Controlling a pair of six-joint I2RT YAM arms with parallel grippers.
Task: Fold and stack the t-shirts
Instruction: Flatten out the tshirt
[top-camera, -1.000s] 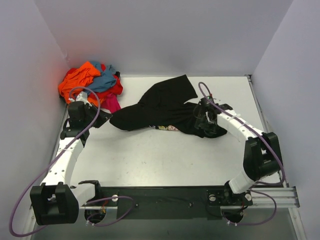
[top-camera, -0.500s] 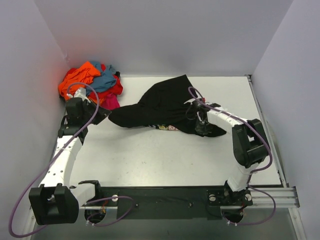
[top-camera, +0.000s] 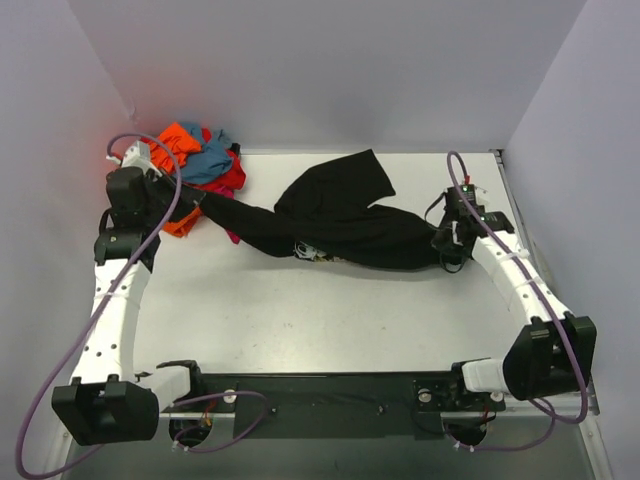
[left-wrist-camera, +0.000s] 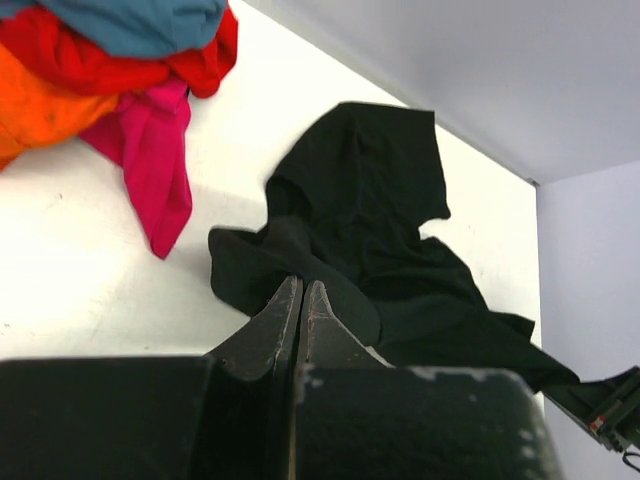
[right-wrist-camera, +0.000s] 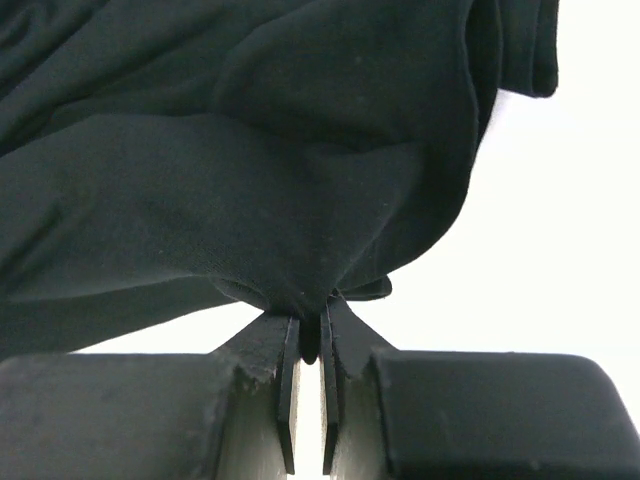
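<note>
Where the table (top-camera: 300, 320) meets the left wall, pile of shirts (top-camera: 185, 160): orange, blue, red and pink, bunched in the back corner.
left gripper (left-wrist-camera: 300, 290): fingers pressed together on the left end of the black t-shirt (top-camera: 340, 215), just beside the pile.
black t-shirt: drawn across mid-table between both grippers, one flap toward the back wall.
right gripper (right-wrist-camera: 308, 335): fingers nearly closed, pinching a fold at the shirt's right end.

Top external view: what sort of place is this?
Probably a robotics lab test cell, not a home: plain walls box in a white table, two arms are bolted to a rail at its near edge, and a black shirt and a pile of coloured shirts lie on it.
</note>
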